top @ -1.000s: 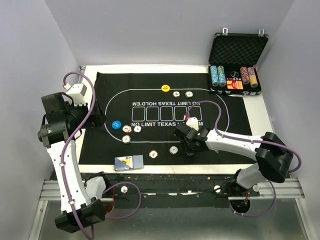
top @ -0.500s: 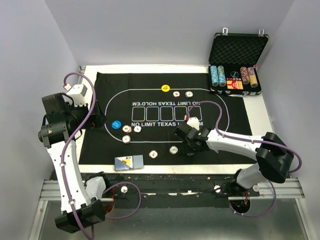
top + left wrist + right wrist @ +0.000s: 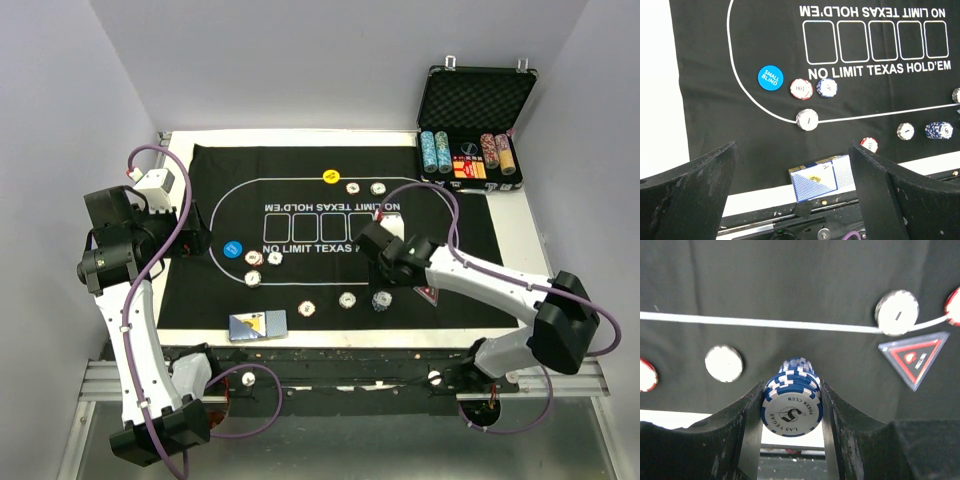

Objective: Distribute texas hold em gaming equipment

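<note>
Chips (image 3: 347,298) lie scattered on the mat (image 3: 195,300), yellow button (image 3: 331,176) and blue button (image 3: 232,249) placed; our right gripper (image 3: 791,385) clamps the blue chip stack (image 3: 791,412) near the mat's front edge; left gripper (image 3: 792,147) gapes empty; we judge the cards (image 3: 257,325) undealt, the case (image 3: 476,100) well stocked.

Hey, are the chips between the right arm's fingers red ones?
No, the stack of poker chips between the right fingers is striped blue and white, with Las Vegas Poker Club printed on its face.

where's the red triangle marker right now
In the top view, the red triangle marker lies on the mat near its front edge, just right of the blue chip stack.
</note>
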Robot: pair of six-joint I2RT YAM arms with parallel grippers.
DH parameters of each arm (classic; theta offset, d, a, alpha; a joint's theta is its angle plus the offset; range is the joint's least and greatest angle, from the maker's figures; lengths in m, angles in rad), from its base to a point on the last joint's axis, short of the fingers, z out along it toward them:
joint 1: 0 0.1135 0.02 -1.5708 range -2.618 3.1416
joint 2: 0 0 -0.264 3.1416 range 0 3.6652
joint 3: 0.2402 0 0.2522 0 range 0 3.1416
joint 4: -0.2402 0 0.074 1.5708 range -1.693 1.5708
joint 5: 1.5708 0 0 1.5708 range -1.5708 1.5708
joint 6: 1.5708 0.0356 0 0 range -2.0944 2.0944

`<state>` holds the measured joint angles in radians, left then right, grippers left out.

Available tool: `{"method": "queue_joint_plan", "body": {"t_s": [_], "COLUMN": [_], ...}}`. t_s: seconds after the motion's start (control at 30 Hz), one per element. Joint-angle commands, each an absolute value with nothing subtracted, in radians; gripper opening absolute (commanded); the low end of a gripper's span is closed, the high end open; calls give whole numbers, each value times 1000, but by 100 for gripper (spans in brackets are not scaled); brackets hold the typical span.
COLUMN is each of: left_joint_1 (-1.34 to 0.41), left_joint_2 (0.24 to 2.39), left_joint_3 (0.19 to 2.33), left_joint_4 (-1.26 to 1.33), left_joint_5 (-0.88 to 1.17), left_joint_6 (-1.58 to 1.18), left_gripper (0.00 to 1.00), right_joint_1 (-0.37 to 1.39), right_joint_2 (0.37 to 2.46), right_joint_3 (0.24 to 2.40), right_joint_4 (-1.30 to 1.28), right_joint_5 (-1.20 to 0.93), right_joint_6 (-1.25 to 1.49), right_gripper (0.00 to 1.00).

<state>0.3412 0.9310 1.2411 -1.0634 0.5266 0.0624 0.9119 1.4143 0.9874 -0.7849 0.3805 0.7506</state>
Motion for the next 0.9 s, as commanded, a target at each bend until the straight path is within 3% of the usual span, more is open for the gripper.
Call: {"method": "queue_joint_plan", "body": {"t_s": [0.0,0.5,0.87], "left_joint_1": [351,351,353], "left_joint_2": [928,945,971], "left_joint_3": [1243,1262,1278], "left_joint_4": [-1049,-1057,-1051], "left_joint_5": [529,519,519], "left_joint_6": [61,81,87], "left_gripper": [99,99,99], "right_joint_1": [816,569,505], "right_joint_2": [1483,2167,2451], "right_joint_3": [1132,1817,2138], "right_joint_4": [-804,-750,-821], "right_joint_5": [400,327,321], "right_joint_6": [645,463,425], "right_gripper": [43,38,37]}}
